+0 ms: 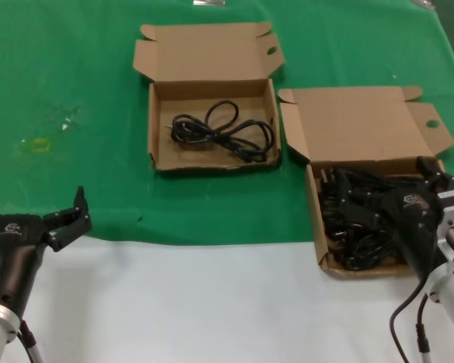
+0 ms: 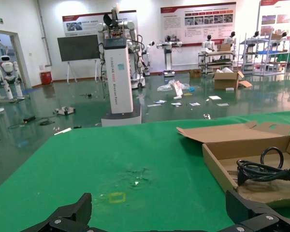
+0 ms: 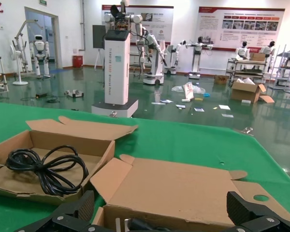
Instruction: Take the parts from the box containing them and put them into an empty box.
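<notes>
The box containing them point(image 1: 315, 219) sits at the right, lid back, its holed flap spread sideways. A heap of black cable parts point(image 1: 356, 227) fills it. My right gripper point(image 1: 386, 181) hangs open just over that heap, with nothing between its fingers. In the right wrist view the right gripper point(image 3: 159, 205) spans the box's lid point(image 3: 183, 188), and a plug point(image 3: 135, 224) shows below. The other box point(image 1: 153, 128) lies farther back and left; one coiled black cable point(image 1: 223, 130) lies in it. My left gripper point(image 1: 34, 195) waits open at the front left, over the green cloth.
A green cloth point(image 1: 76, 76) covers the back of the table and a bare white strip point(image 1: 212, 302) runs along the front. A small yellow tape mark point(image 1: 39, 145) lies on the cloth at the left. The two boxes almost touch at their corners.
</notes>
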Robot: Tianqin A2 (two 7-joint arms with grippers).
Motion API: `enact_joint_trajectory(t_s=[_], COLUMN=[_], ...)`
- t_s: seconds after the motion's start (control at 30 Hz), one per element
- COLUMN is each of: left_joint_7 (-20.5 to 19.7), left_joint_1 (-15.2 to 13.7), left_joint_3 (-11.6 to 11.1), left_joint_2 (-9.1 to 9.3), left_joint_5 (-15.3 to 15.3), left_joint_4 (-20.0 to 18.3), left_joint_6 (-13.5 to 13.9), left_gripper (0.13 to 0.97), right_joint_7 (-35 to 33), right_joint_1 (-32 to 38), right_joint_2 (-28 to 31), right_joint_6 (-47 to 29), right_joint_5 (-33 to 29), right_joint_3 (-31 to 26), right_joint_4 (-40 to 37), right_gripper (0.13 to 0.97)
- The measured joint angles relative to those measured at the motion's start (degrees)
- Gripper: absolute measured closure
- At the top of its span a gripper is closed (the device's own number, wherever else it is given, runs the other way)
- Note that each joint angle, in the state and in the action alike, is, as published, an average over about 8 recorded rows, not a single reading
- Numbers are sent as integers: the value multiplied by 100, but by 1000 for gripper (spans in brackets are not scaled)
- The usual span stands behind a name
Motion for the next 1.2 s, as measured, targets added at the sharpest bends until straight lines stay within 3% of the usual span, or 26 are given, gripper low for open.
enact_joint_trajectory(t_s=[1.2], left_joint_7=[0], left_joint_1=[0], left_joint_3=[0], left_joint_2=[0], left_joint_5=[0], left_joint_4=[0], left_joint_6=[0], left_gripper=[132], right_joint_7=[0], right_joint_1=[0], right_joint_2=[0], right_joint_6=[0], right_joint_5=[0], right_joint_3=[0], right_joint_4=[0], right_gripper=[129])
